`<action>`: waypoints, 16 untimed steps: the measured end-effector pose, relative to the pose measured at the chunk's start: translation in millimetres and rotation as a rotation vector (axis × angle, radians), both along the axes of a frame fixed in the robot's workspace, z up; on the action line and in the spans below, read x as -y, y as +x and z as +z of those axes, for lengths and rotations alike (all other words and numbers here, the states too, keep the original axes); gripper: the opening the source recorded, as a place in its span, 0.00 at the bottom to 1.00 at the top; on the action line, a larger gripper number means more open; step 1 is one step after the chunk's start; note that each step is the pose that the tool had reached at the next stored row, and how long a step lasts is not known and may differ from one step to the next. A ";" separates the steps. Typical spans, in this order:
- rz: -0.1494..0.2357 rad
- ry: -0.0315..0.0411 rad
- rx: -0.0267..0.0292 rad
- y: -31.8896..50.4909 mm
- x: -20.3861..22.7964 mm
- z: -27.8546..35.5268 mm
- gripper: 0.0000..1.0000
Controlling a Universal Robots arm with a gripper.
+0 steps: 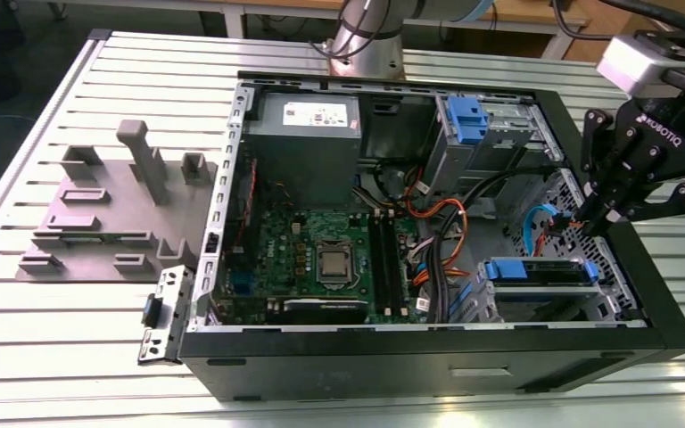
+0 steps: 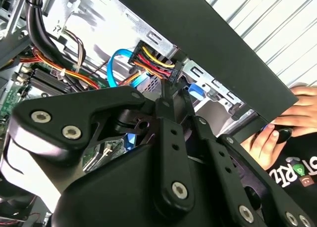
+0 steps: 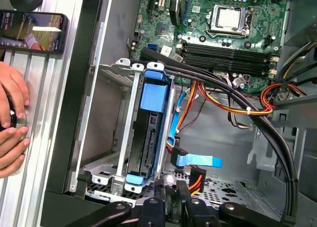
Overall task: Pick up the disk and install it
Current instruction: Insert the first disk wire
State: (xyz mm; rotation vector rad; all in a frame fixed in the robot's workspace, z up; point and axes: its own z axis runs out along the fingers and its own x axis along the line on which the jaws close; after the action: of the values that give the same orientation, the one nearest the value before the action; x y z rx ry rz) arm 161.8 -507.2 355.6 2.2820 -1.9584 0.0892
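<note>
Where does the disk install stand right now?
Looks done: the disk sits inside the lower drive cage, with its blue end tab at the cage mouth. In hand: the gripper hangs at the case's edge beside that cage, close to the loose cables; it seems to hold the black power plug. Left: the blue data cable plug lies apart from the disk, seemingly not connected.

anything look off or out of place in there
Nothing looks damaged or spilled. The disk sits upright in the metal drive cage, while the blue data cable hangs loose beside it, and the power plug seems to be held in the gripper. A person's hands rest outside the case.
</note>
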 end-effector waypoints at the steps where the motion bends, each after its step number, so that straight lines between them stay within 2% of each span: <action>1: 0.002 -0.0001 0.0000 0.3 -0.3 -0.3 0.24; 10: 0.006 -0.0037 0.0000 3.5 -6.4 -3.9 0.24; 11: 0.006 -0.0075 0.0000 3.6 -6.5 -4.3 0.24; 15: 0.006 -0.0335 0.0000 4.0 -6.7 -5.6 0.24; 16: 0.006 -0.0376 0.0000 4.2 -6.7 -6.0 0.24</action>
State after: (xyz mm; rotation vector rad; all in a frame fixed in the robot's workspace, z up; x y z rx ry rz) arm 166.1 -500.5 349.6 2.2644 -1.9334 0.1256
